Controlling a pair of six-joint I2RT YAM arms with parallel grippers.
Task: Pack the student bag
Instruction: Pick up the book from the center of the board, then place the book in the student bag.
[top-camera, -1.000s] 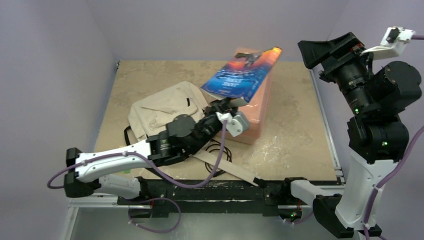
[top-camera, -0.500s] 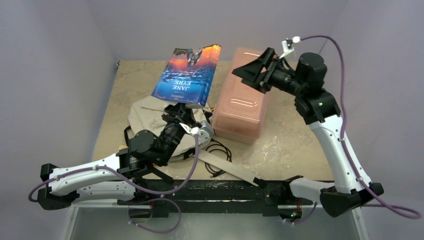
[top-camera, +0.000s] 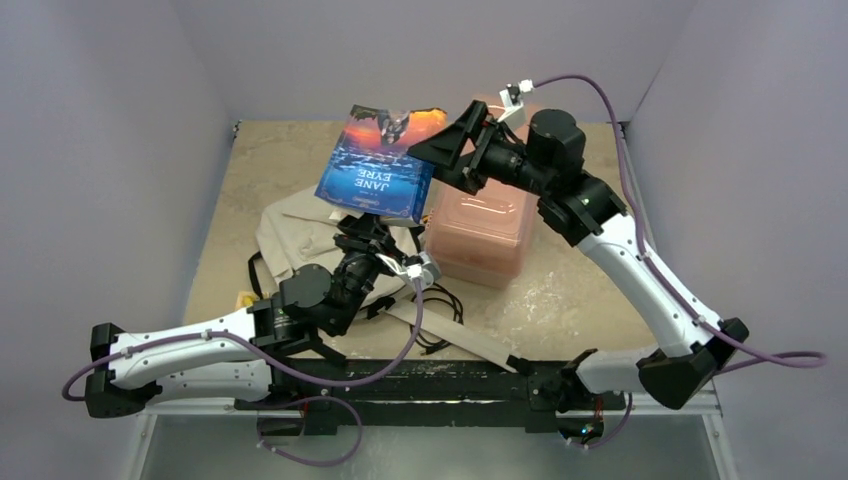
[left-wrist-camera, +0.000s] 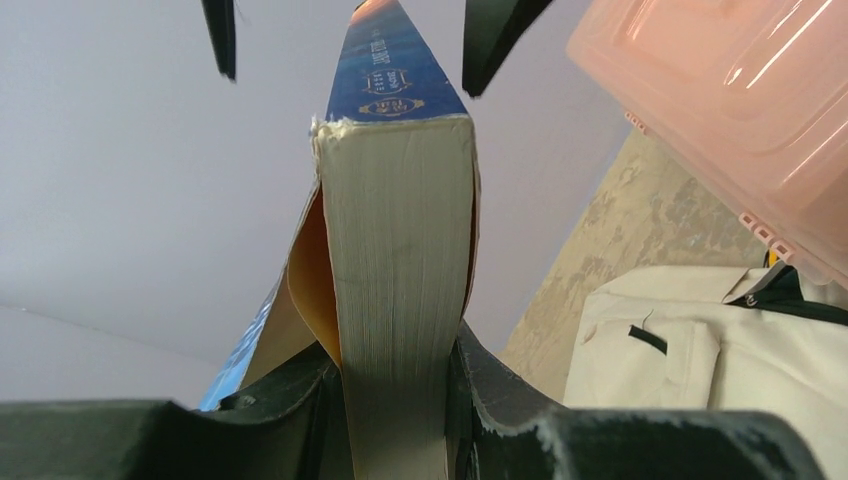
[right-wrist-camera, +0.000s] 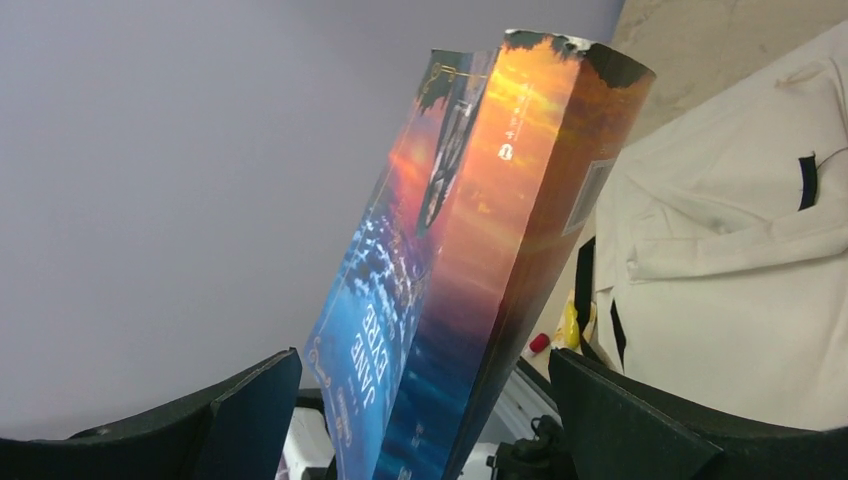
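Student bag (top-camera: 300, 225) flat on table (top-camera: 580, 290), left end effector (left-wrist-camera: 395, 375) clamping raised book (top-camera: 378, 165), right end effector (right-wrist-camera: 440, 400) wide astride it.

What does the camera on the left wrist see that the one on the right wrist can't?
Only the left wrist view shows the book edge-on, its pages clamped between the left arm's jaws, and the pink box. Only the right wrist view shows the book's title, Jane Eyre, and a small yellow object. Both show the book, the beige bag and the pale wall.
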